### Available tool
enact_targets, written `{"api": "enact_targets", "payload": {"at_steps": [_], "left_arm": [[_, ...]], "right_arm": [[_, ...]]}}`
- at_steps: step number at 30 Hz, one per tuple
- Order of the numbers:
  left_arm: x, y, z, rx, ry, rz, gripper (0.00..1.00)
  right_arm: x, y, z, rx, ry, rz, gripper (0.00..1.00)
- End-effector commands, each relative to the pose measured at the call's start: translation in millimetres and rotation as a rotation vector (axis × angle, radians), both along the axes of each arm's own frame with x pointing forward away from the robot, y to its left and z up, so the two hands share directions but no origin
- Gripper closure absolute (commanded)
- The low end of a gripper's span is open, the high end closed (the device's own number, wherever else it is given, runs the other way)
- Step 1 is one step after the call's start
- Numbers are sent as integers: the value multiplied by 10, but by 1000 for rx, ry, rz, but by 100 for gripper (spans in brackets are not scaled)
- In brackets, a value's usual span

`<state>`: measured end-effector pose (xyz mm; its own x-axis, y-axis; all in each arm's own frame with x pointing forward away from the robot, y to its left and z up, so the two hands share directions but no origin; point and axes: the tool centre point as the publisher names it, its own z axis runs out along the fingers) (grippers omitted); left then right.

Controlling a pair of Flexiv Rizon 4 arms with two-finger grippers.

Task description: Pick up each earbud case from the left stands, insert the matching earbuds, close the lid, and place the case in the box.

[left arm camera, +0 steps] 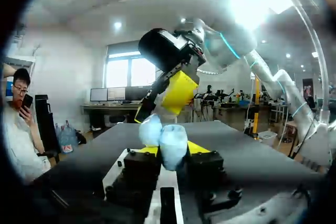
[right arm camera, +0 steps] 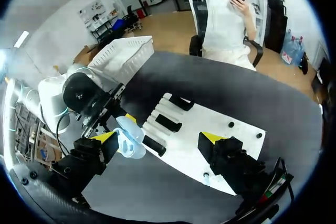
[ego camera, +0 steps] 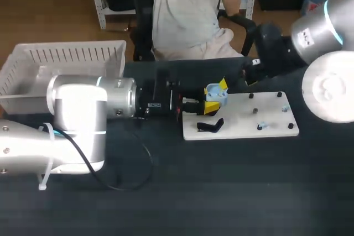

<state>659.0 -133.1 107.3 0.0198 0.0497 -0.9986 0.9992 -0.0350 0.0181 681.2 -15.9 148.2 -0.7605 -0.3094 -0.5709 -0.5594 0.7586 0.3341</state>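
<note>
left gripper (left arm camera: 168,153): clamped on the pale-blue earbud case (left arm camera: 167,141), lid open, over the left end of the white stand board (ego camera: 265,119), likely presented for loading | right gripper (right arm camera: 159,139): fingers wide apart, empty, one tip just beside the case | white basket (ego camera: 72,54): well left of the board, awaiting the case

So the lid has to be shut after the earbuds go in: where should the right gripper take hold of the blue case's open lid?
Probably the lid by its free rim, once the earbuds are in, coming from ahead of the left gripper, over the white board: its jaws clamp the blue case from two sides, leaving the raised lid exposed.
</note>
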Motion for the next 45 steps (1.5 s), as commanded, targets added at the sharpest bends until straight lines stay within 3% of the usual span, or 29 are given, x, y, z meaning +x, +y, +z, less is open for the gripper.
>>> {"api": "enact_targets", "payload": {"at_steps": [1, 10, 13, 17, 24, 32, 37, 39, 40, 45], "left_arm": [[3, -5, 3, 2, 0, 0, 100], [3, -5, 3, 2, 0, 0, 100], [3, -5, 3, 2, 0, 0, 100], [3, -5, 3, 2, 0, 0, 100], [3, -5, 3, 2, 0, 0, 100], [3, -5, 3, 2, 0, 0, 100], [3, -5, 3, 2, 0, 0, 100], [3, -5, 3, 2, 0, 0, 100], [3, -5, 3, 2, 0, 0, 100], [3, -5, 3, 2, 0, 0, 100]], "right_arm": [[-129, -200, 165, -100, -45, -53, 0], [-85, -740, 193, -347, -7, -140, 0], [-85, -912, 101, -420, 88, -172, 0], [-82, -1087, -37, -520, 140, -203, 0], [-84, -1228, -325, -634, 217, -191, 0], [-14, -1299, -567, -673, 288, -194, 1], [31, -1317, -713, -683, 324, -211, 24], [52, -1323, -769, -691, 342, -221, 46], [60, -1323, -796, -692, 349, -225, 50], [76, -1316, -895, -713, 388, -257, 52]]}}
